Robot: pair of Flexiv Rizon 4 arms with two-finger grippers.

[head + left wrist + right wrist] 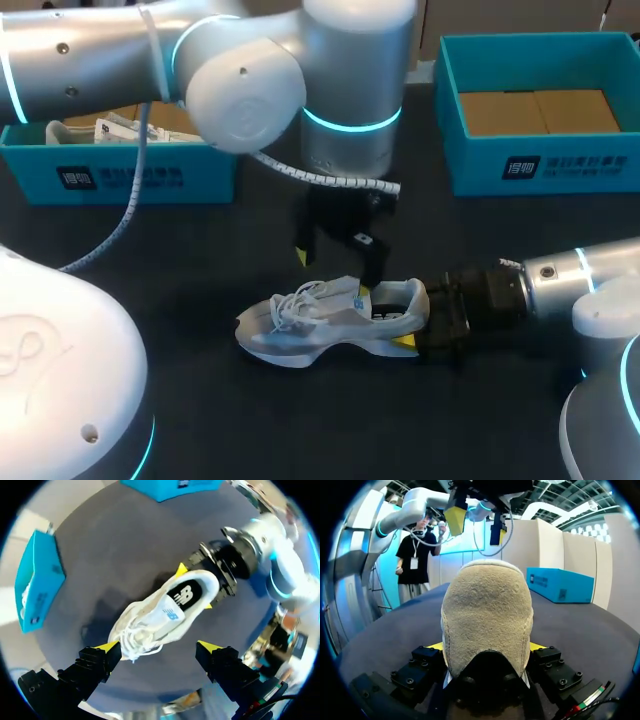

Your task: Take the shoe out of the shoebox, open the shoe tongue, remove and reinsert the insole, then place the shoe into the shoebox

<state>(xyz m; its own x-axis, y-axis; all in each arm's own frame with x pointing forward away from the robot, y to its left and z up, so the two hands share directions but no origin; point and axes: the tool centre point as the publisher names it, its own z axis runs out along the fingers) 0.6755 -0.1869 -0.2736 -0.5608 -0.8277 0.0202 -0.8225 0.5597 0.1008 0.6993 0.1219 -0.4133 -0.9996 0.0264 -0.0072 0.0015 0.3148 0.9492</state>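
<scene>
Head view shows the table [330, 420] carrying two teal shoeboxes at its far side, one left [120, 178] and one right [560, 165]. The white shoe [320, 320] is out of the box and stands on its sole near the table's middle, well apart from both. My right tool [195, 587] is clenched on the shoe's heel, one yellow tip on each side. My left tool [159, 647] hangs above the laces with its fingers spread, grasping nothing. I judge the step in hand to be opening the tongue [167, 612], with the insole [184, 594] in place behind it. To do it well, I would hold the heel clamp firm, lower the left tool to catch only the tongue's upper edge, and draw it toward the toe. The laces are loose and may snag.
</scene>
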